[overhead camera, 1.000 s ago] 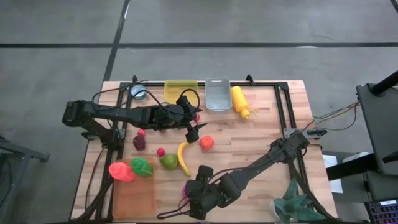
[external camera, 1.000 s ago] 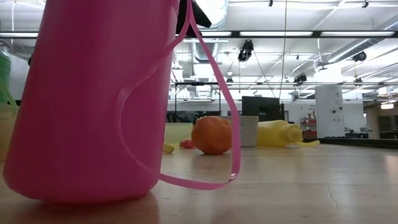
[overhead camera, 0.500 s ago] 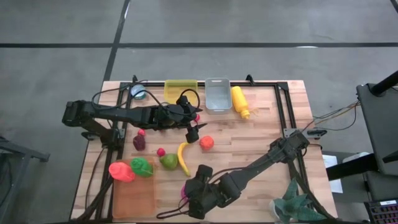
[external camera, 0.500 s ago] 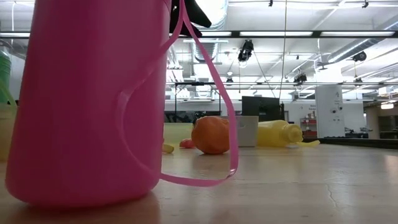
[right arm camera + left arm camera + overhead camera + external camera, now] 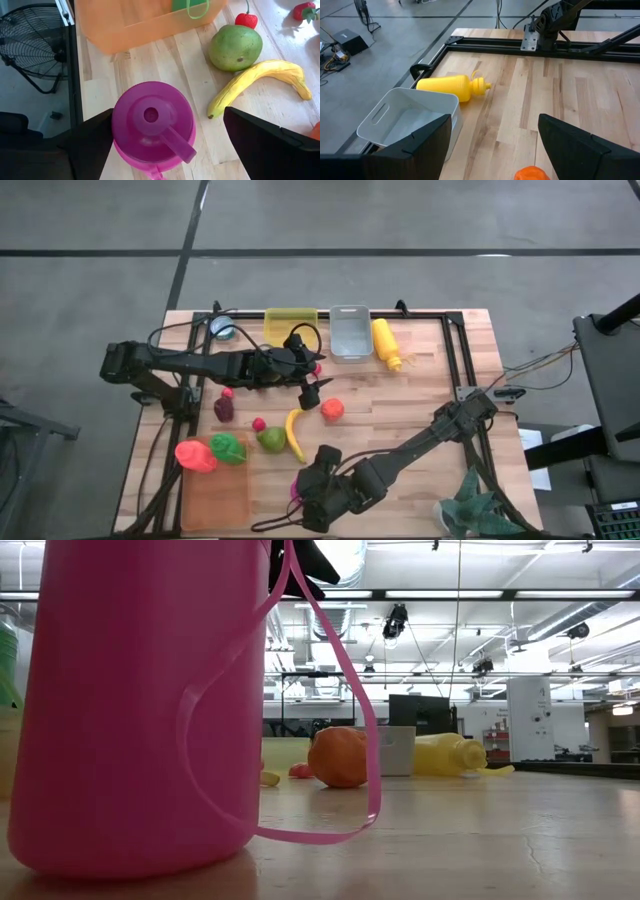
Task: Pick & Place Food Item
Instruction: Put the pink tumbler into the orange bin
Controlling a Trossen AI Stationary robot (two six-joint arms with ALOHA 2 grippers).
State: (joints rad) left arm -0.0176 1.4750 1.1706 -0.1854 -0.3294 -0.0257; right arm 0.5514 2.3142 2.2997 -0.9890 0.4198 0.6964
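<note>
High view: right claw (image 5: 308,492) is sitting at the near edge of the counter (image 5: 430,430), directly above the pink cup (image 5: 152,122), which is standing upright on its base just right of the orange tray (image 5: 215,492). Right wrist view is showing both dark fingers spread wide either side of the cup, not touching it, so that claw is released and holding nothing. Low view is filled by the pink cup (image 5: 140,705) with its strap handle looping out to the right.

Left claw (image 5: 309,394) is hanging mid-counter, fingers parted and empty, just left of the orange fruit (image 5: 332,409) and just far of the banana (image 5: 294,435). Clear bin (image 5: 407,122) and yellow bottle (image 5: 451,88) are lying ahead of it at the far edge.

Food is all lying loose: banana, green mango (image 5: 235,47) touching its left side, small red pieces further left.

My read: pick step is not started on any food item. Which item is targeted, I can't tell. If the right arm is doing the pick, it is needing to shift far-left off the cup onto the banana or mango, drop, then clench. Left arm is closer to the orange fruit.
</note>
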